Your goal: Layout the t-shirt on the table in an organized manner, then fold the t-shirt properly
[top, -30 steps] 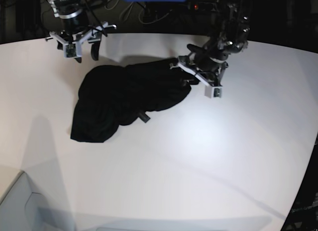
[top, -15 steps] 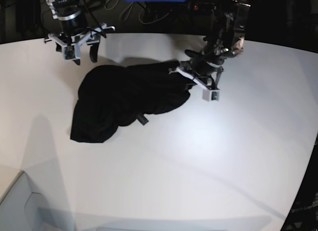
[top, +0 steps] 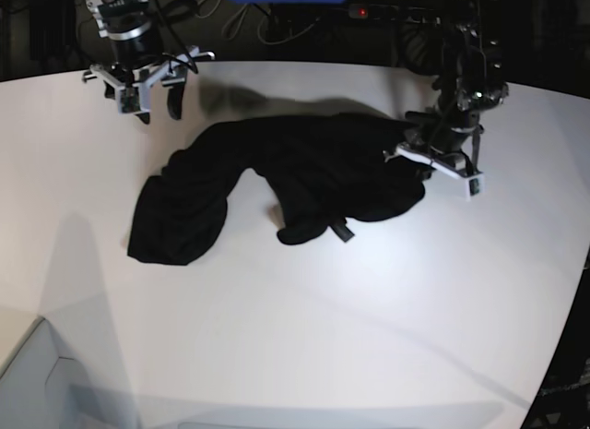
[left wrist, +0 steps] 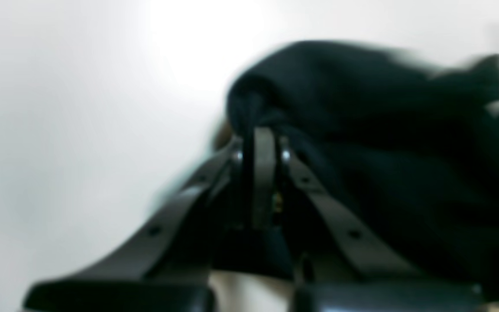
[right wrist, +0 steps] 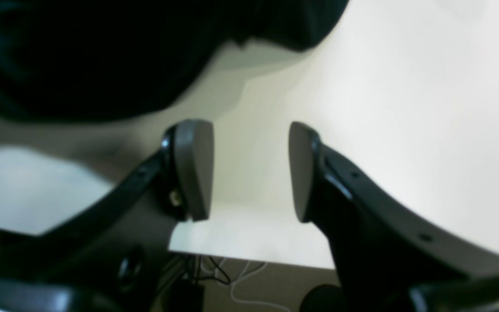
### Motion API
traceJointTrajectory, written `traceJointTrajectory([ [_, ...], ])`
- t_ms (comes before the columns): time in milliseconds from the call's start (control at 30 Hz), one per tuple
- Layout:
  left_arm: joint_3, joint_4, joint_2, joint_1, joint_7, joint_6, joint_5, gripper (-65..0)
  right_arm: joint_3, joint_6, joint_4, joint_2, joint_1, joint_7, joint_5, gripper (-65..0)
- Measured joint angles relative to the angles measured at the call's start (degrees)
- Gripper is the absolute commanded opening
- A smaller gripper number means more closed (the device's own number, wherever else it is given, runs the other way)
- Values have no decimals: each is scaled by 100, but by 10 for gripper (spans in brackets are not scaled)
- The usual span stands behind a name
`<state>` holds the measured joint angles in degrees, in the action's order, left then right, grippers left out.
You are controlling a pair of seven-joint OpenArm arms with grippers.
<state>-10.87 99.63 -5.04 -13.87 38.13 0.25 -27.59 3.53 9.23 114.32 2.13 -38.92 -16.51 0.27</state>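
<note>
Dragging the t-shirt (top: 277,166) sideways across the table (top: 369,309) in the clenched left gripper (left wrist: 260,143), spreading it for layout, right gripper (right wrist: 249,169) hanging released.

Right pincer (right wrist: 249,171) spread wide at frame centre, nothing between; black t-shirt (right wrist: 102,52) filling upper left; white counter (right wrist: 405,108) right.

Black t-shirt (top: 304,166) lies crumpled, stretched across the white table (top: 323,327).
</note>
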Motion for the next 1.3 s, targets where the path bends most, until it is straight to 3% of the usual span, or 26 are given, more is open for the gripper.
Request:
traceJointTrajectory([
  [167,-245,584,42,160,46,-33,-68,-646,20,0,0,-39,2,-17,-2,-358],
  [467,-2129,555,15,348,37,-22,9,-647,20,2,0,-66,-17,-4,-2,-358],
  [900,-3077,-997,46,417,22,-48,-26,-647,-188,2,-24,-70,321,-70,-2,-356],
  [1033,-3383,-1244,44,387,26,-28,7,-647,-168,9,-28,-70,892,-859,4,-351],
  [1200,-3390,-1222,44,334,-17,-44,-13,-647,-179,15,-107,-26,1576,-2028,-4,-270],
  [1300,-3405,-1233,46,258,4,-42,-9,-647,-186,7,-323,-42,1707,-2319,-20,-252],
])
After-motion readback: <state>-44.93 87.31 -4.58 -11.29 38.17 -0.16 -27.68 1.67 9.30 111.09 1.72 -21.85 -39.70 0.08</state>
